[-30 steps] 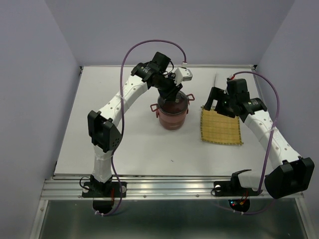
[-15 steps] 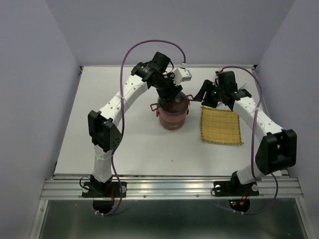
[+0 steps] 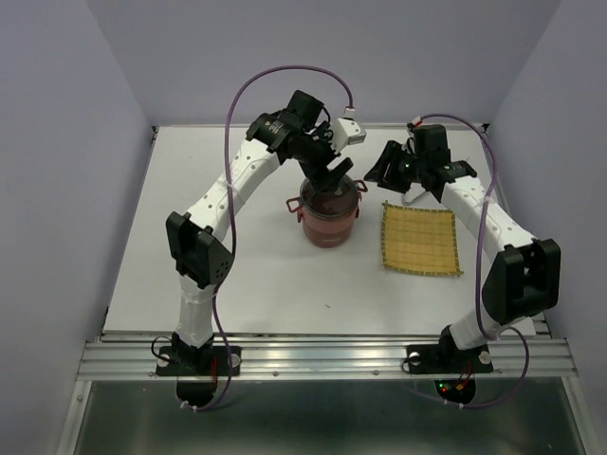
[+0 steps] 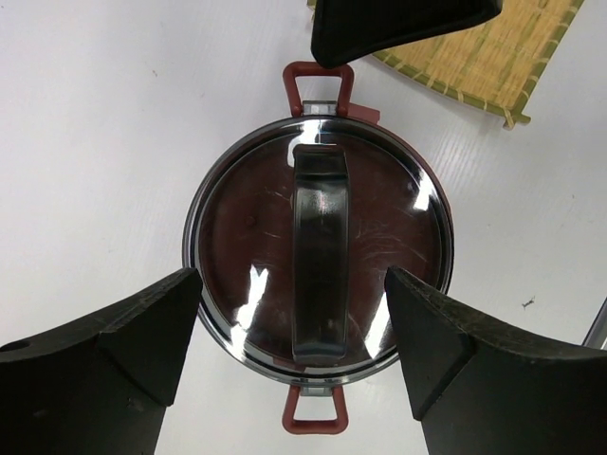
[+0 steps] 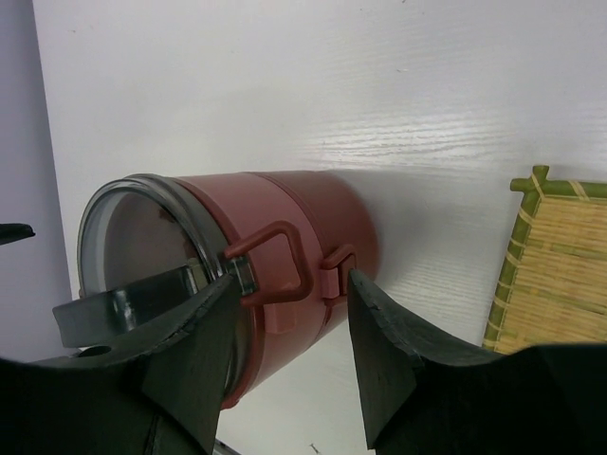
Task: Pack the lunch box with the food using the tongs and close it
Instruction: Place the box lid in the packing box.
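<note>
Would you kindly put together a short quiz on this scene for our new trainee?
1. True or false: the lunch box stands with its lid off.
2. How do the jaws of the left gripper stand? A) open above the lid B) shut on the lid C) shut on nothing
3. In the top view, what lies flat on the table to the right of the lunch box?
Key: 1 false; 2 A; 3 the mat.
</note>
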Controlling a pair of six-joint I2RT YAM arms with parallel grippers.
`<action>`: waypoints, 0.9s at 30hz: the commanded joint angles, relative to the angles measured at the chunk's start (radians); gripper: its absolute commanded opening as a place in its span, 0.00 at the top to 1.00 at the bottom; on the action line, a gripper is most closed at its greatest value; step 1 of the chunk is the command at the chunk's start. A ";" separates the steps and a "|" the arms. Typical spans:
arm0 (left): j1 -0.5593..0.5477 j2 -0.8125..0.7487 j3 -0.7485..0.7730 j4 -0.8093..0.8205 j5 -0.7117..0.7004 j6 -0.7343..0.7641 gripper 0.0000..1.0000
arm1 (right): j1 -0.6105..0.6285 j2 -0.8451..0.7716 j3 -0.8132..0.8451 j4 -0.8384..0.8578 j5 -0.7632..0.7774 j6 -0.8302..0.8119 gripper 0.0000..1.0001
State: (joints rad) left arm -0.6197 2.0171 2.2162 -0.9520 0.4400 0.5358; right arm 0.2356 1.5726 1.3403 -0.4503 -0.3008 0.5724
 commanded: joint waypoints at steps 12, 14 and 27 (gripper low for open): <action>0.261 -0.740 -0.881 0.754 -0.147 -0.833 0.11 | 0.050 -0.046 0.215 -0.175 0.123 -0.309 0.30; 0.285 -0.840 -1.041 0.823 -0.199 -0.966 0.11 | 0.059 -0.026 0.300 -0.232 0.120 -0.368 0.27; 0.282 -0.896 -1.199 0.832 -0.323 -1.090 0.11 | 0.091 0.035 0.519 -0.424 -0.304 -1.075 0.21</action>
State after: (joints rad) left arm -0.3382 1.1328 0.9936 -0.1913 0.1467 -0.5476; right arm 0.2962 1.6371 1.8683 -0.8375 -0.4557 -0.2779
